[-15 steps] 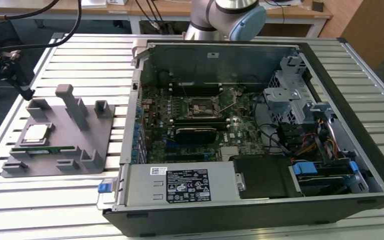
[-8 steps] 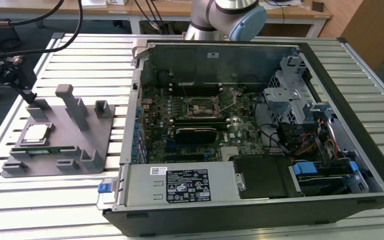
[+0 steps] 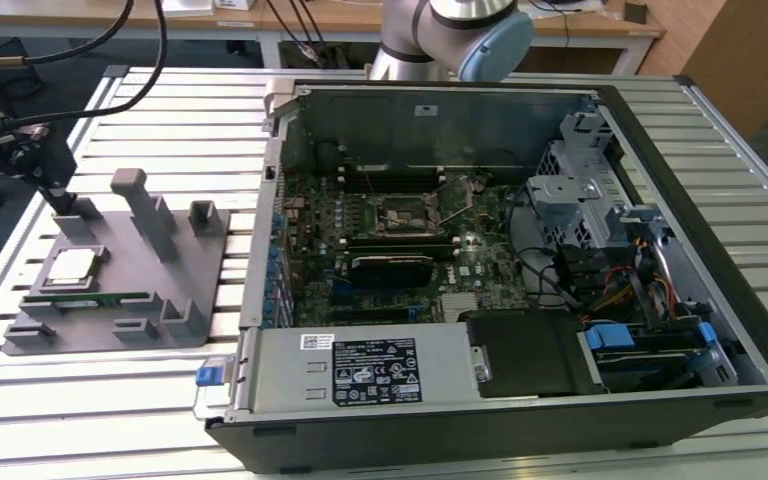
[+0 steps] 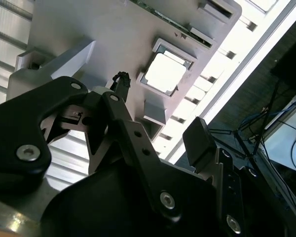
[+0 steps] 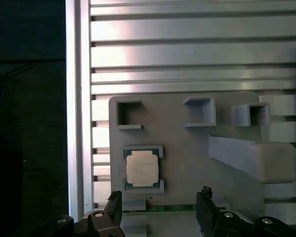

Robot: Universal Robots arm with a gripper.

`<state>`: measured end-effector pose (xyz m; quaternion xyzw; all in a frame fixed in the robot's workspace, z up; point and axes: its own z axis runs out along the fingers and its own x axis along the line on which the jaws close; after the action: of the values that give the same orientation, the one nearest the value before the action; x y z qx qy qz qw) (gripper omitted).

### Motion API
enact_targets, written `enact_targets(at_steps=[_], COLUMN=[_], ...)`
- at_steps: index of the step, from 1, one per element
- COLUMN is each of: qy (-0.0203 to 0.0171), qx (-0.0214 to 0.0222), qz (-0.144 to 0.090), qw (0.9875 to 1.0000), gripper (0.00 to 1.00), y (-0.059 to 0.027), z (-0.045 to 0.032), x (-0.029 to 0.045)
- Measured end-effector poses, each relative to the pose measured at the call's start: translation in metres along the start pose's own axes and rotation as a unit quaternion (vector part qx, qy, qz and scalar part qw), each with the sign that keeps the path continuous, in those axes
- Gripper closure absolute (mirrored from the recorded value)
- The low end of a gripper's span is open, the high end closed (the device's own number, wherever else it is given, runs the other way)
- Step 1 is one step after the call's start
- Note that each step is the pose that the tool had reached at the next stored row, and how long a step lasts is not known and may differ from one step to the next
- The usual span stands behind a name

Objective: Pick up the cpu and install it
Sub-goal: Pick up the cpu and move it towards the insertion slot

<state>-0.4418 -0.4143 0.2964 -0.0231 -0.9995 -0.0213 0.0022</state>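
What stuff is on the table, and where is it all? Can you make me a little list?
cpu: lies flat in its holder on the plate, not yet picked up
end effector: open, empty, above the plate, not touching the cpu
plate: gray, with blocky holders
memory stick: on the plate, beside the cpu
case: open computer, to the exterior view's right of the plate
socket: on the board inside the case
table: slatted metal, holds plate and case
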Motion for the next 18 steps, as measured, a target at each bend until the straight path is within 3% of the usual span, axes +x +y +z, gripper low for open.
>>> enact_targets(at_steps=[11, 18], qy=[0.0005, 0.0005], qx=[0.0002, 0.0002], qz=[0.000, 0.000], qw=[1.0000, 1.0000], gripper=[0.30, 0.30], y=[-0.0010, -0.0013], z=[0.0197, 0.0265], x=[0.0033, 0.0034])
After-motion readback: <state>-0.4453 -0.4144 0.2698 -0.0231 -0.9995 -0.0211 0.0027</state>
